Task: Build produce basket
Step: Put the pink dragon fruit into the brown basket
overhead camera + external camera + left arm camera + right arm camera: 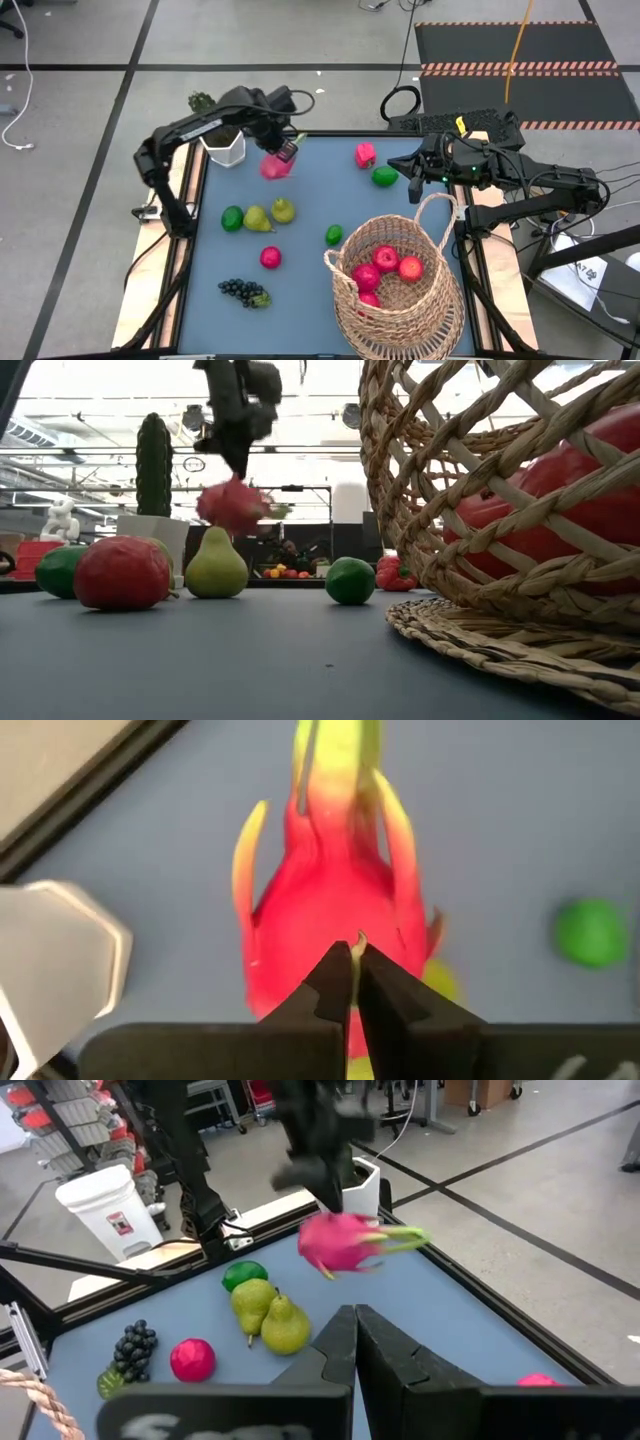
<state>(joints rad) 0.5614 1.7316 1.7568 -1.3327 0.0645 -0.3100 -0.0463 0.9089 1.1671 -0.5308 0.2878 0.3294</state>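
Observation:
My left gripper point(288, 153) is shut on a pink dragon fruit point(274, 166) in the air over the table's far left part; the fruit also shows in the low view point(232, 505) and in the right wrist view point(340, 1242). My right gripper point(414, 190) is shut and empty at the far right, next to a green lime point(385, 176) and beside the basket's arched handle point(437, 205). The tan wicker basket point(420, 310) stands at the near right with several red apples point(385, 260) inside. My left gripper pinches a thin scale point(357, 938) on the dragon fruit's upper side between its two fingertips point(330, 982). The fingers come from above, pointing down. The fruit hangs below them, clear of the table, lying roughly level with its green-tipped end point(405, 1236) sticking out sideways.
On the blue mat lie a green lime point(232, 218), two pears point(258, 218), another lime point(333, 235), a red apple point(270, 257), a grape bunch point(243, 291) and a pink fruit point(365, 155). A white pot point(226, 149) with a cactus stands at the far left.

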